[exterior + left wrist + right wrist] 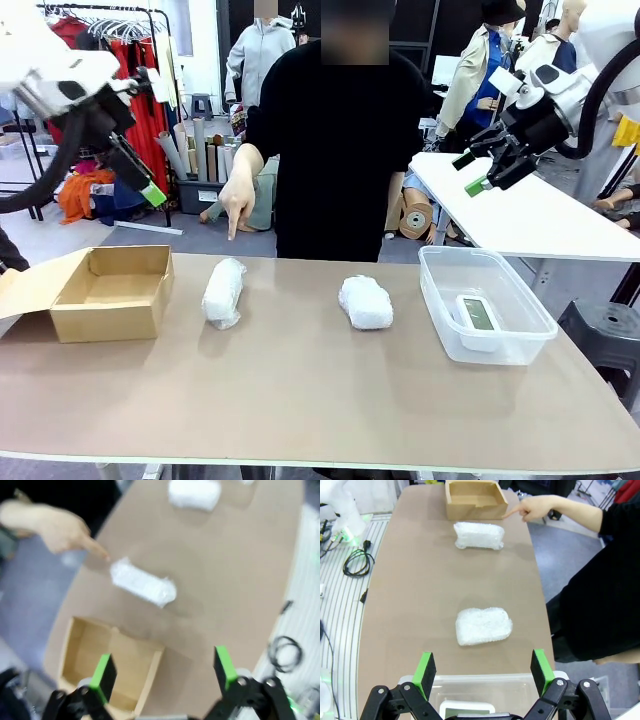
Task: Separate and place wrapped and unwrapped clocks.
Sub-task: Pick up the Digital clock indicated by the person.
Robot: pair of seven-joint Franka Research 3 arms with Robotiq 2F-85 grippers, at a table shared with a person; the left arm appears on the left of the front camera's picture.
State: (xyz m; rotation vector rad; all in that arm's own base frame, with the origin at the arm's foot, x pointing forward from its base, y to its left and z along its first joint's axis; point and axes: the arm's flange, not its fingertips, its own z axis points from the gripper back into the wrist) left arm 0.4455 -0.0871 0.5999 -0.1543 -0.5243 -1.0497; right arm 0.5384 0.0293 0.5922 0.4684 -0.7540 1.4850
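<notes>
Clothing racks fill the room behind the tan table (300, 400), and a person in black stands at its far edge. From my seat I read the layout left to right: an open cardboard box (110, 290) sits at the robot's left end. One wrapped bundle (223, 293) lies just beside it, long axis running away from me. A second wrapped bundle (365, 302) lies near the middle, well apart from the first. A clear plastic tub (440, 290) sits toward the right end. The bare white clock (478, 313) lies flat inside that tub, grey screen up. The person's hand (237, 205) points an index finger down at the far end of the bundle by the box, the fingertip near it but apart from it. My left gripper (148, 188) hangs high above the box end of the table, fingers spread wide with nothing between them. My right gripper (470, 172) hovers high above the tub end, its fingers likewise spread and empty. Both bundles rest on the bare table, outside the box and the tub.
</notes>
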